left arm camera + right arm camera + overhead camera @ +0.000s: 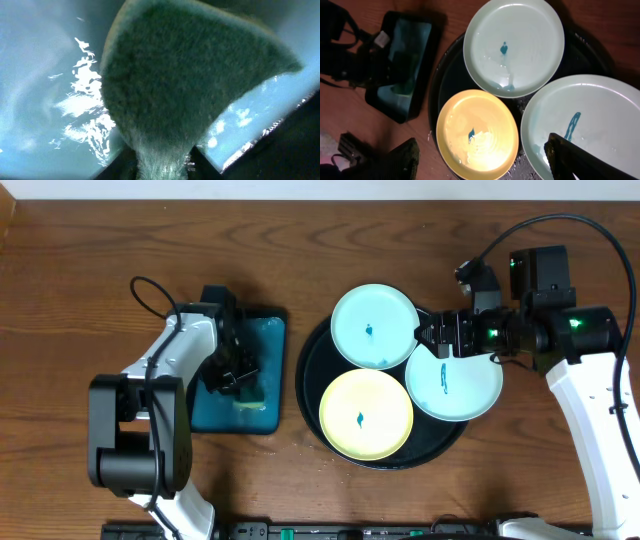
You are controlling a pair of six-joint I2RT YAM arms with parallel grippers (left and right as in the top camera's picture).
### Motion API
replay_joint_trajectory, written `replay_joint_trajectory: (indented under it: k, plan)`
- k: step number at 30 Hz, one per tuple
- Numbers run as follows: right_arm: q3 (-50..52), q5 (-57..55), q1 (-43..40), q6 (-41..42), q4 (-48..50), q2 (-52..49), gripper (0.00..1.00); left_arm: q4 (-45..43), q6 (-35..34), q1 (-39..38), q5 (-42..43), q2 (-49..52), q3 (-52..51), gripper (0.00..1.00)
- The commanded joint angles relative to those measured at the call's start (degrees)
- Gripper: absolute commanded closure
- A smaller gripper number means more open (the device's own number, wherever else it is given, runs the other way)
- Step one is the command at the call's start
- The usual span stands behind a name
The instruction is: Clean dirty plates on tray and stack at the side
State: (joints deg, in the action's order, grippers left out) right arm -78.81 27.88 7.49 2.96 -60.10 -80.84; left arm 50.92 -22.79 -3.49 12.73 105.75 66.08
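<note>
Three plates lie on the round black tray [312, 385]: an aqua plate [374, 326] at the back, a yellow plate [365, 415] at the front and an aqua plate [453, 383] on the right, overhanging the rim. Each has a blue smudge. My right gripper [437, 338] hovers open and empty between the two aqua plates. In the right wrist view its fingers [482, 152] span the yellow plate [477, 132], one of them over the right aqua plate [590, 125]; the back aqua plate [515, 45] and tray [447, 75] also show. My left gripper [238, 378] is opening around a green sponge [190, 85].
A rectangular teal tray [270, 350] with water stands left of the black tray; the sponge is pressed into it, its wet floor [45, 100] showing around the sponge in the left wrist view. Bare wooden table [80, 300] surrounds both trays. A cable loops at the left arm.
</note>
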Motion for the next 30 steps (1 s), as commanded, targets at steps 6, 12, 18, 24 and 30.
replay_joint_trajectory:
  k: [6, 12, 18, 24, 30]
  plan:
    - [-1.0, -0.9, 1.8, -0.3, -2.1, 0.5, 0.21, -2.1, 0.0, 0.1, -3.3, -4.5, 1.4, 0.53]
    - [-1.0, -2.8, 3.6, -0.2, -4.6, 0.5, 0.21, -6.6, -0.1, 0.1, -7.2, -0.4, -3.0, 0.53]
    - [-0.4, -4.1, 6.2, 0.0, -5.5, 0.5, 0.25, -9.0, -0.5, 0.2, -5.2, 2.4, -5.0, 0.92]
    - [4.1, -15.4, 10.6, 8.6, -5.4, 0.0, 0.36, -4.2, -0.5, 0.2, -5.2, 1.1, -1.7, 0.93]
    - [14.3, -15.2, 11.4, 11.2, -1.8, -0.3, 0.48, 4.5, -0.2, 0.2, -4.7, -3.8, 4.4, 0.92]
